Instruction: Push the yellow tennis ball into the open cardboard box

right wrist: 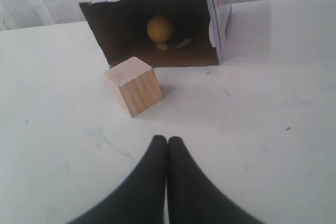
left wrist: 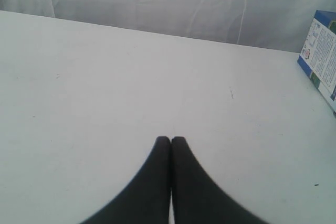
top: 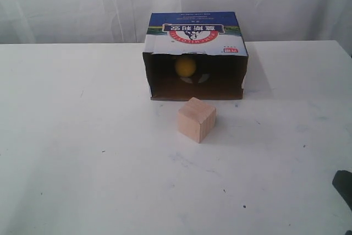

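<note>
The yellow tennis ball (top: 185,66) (right wrist: 159,28) lies deep inside the open cardboard box (top: 196,34) (right wrist: 212,3), which rests on its side at the back of the table with its dark mouth facing forward. My right gripper (right wrist: 167,139) is shut and empty, back from the box mouth with the wooden cube between them; only a dark corner of that arm (top: 344,186) shows at the exterior view's right edge. My left gripper (left wrist: 170,139) is shut and empty over bare table, with one side of the box (left wrist: 321,59) at its view's edge.
A pale wooden cube (top: 196,119) (right wrist: 134,85) stands just in front of the box mouth. The white table (top: 82,152) runs back to a white curtain (top: 77,4).
</note>
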`<state>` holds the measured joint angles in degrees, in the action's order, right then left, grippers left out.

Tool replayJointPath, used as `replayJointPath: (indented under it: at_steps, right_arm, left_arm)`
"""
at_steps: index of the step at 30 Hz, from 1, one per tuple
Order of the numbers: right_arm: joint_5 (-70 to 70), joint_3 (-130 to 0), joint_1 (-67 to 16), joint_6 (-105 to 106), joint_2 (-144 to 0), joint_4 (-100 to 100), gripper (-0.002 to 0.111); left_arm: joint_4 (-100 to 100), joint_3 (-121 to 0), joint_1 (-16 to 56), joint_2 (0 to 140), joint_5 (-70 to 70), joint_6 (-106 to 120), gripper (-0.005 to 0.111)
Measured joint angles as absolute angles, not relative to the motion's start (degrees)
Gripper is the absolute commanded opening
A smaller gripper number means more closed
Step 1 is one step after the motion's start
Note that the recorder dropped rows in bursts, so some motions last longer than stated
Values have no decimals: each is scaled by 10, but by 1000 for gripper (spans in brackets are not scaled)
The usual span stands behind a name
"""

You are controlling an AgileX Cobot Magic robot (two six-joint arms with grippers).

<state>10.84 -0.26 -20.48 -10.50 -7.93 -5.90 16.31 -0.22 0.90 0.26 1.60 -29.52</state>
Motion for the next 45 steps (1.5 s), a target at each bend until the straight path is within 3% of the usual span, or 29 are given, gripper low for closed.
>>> replayJointPath:
  at_steps: [10,38,45]
  right_arm:
    - [195,-3,-205,-105,-15,-86,0]
    - [200,-3,-205,-105,-4,-23,0]
    - [202,-3,-205,0,-4,-23,0]
  left_arm:
    - [163,-2,9,3,16,-295,0]
    - [163,-2,9,3,16,-295,0]
    - [163,-2,9,3,16,-295,0]
